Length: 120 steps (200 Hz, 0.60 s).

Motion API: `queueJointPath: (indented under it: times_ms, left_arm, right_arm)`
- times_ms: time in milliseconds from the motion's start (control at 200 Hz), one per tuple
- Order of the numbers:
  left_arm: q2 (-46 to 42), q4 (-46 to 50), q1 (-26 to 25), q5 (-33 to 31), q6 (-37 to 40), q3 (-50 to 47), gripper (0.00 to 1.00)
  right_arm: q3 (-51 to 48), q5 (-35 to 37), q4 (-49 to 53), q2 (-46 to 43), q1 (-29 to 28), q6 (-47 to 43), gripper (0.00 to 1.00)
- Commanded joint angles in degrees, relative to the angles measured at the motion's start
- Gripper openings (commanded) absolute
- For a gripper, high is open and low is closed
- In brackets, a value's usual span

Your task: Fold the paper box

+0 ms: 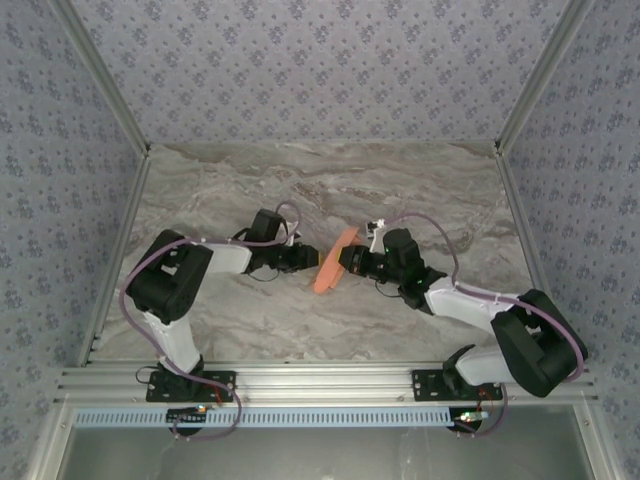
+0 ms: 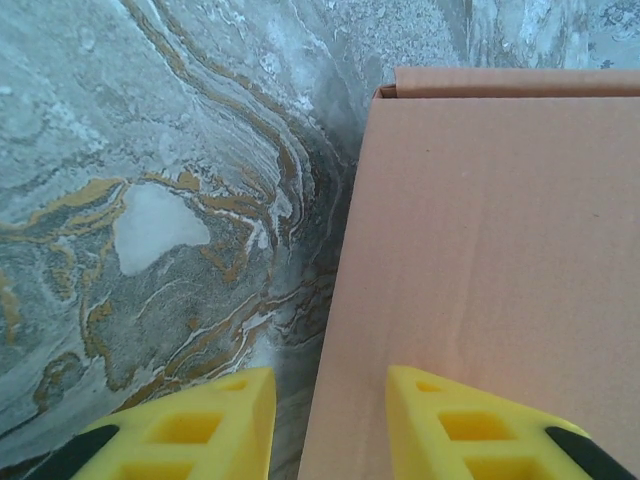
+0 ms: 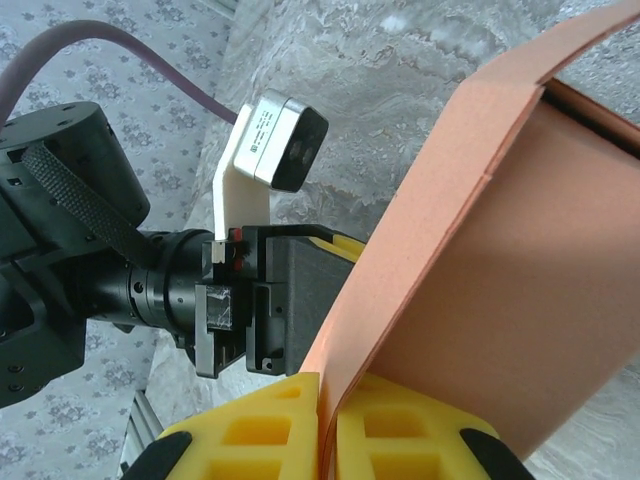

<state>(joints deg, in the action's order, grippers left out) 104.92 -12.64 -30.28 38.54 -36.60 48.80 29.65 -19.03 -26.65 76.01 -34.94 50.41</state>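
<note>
The paper box point(image 1: 335, 256) is salmon-orange card, partly folded, held up on edge over the middle of the marble table between both grippers. My right gripper point(image 1: 346, 262) point(image 3: 328, 392) is shut on it, pinching a doubled flap of the paper box point(image 3: 500, 300) between its yellow fingers. My left gripper point(image 1: 310, 258) point(image 2: 325, 388) faces it from the other side, its jaws open. The flat side of the paper box point(image 2: 490, 260) lies just beyond its fingers, the card's left edge running through the gap. Neither of its yellow fingers point(image 3: 340, 243) reaches the card's back.
The marble tabletop point(image 1: 330, 180) is bounded by patterned walls and slanted metal posts point(image 1: 120, 110) at left and right. An aluminium rail point(image 1: 320, 380) carrying the arm bases runs along the near edge. The left wrist camera point(image 3: 275, 140) hangs close to the card.
</note>
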Motion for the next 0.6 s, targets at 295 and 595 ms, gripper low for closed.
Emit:
queueJointPath:
  times_ms: [295, 595]
  left_arm:
    - [-3.7, 10.5, -0.9, -8.1, 5.7, 3.4, 0.42]
    - [-17.1, 15.0, -0.8, -24.0, 8.7, -2.0, 0.59]
  right_arm:
    - [3.9, 9.3, 10.9, 2.0, -2.2, -4.2, 0.12]
    - [6.4, 10.2, 11.8, 5.1, -2.9, -5.1, 0.12]
